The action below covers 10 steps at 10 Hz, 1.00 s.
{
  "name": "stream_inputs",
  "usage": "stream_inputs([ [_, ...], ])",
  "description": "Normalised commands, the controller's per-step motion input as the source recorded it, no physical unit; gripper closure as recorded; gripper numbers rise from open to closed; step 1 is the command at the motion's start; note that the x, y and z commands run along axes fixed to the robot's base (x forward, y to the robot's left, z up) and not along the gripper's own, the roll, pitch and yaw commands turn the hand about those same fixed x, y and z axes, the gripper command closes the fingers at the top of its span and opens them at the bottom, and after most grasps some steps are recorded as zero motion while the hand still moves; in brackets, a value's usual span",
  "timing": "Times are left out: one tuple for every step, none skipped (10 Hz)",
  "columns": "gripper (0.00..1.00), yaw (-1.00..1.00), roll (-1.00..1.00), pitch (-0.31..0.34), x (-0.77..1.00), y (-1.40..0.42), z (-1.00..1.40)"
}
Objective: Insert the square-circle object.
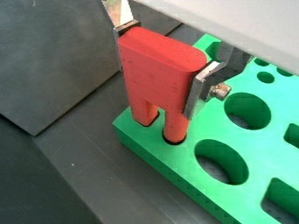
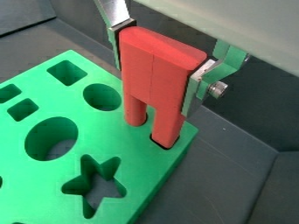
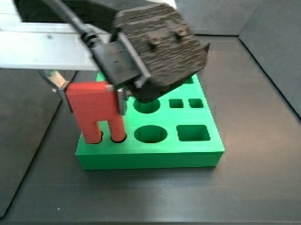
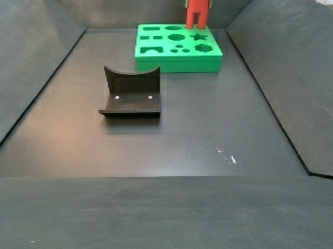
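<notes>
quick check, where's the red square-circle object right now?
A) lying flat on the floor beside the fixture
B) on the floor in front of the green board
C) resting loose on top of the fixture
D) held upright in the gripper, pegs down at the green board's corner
D: the gripper clamps the red square-circle object upright, its pegs pointing down at a corner of the green board; the fixture sits apart on the floor.

You've got the square-circle object (image 2: 158,79) in matt red plastic, faintly ribbed, pinched by the hand (image 2: 163,66) over the board's corner; its fingers (image 2: 201,86) are bare silver metal (one screw glinting). Green board (image 1: 239,179) looks smooth plastic, bench (image 4: 196,136) dull dark.
</notes>
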Motion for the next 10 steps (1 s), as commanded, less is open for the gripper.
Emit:
stream_inputs([
  [1.0,-0.13,0.04,-0.097,0.04,-0.05,-0.59],
  [1.0,-0.21,0.03,-0.123,0.0,-0.05,-0.59],
  [1.0,-0.07,-0.04,-0.154,-0.17,0.0,-0.56],
  [1.0,0.0,-0.06,-0.15,-0.28,0.01,-0.46],
  [1.0,0.0,0.0,-0.131,-0.17,0.03,-0.41],
  [1.0,0.0,0.02,-0.104,-0.07,0.03,-0.43],
  [1.0,-0.04,0.06,-0.071,0.0,0.0,-0.4],
  [1.0,-0.18,0.08,-0.043,0.03,0.0,-0.4],
  [1.0,-0.17,0.1,-0.044,0.0,0.0,-0.41],
  [1.0,-0.15,0.12,-0.043,0.0,0.0,-0.41],
])
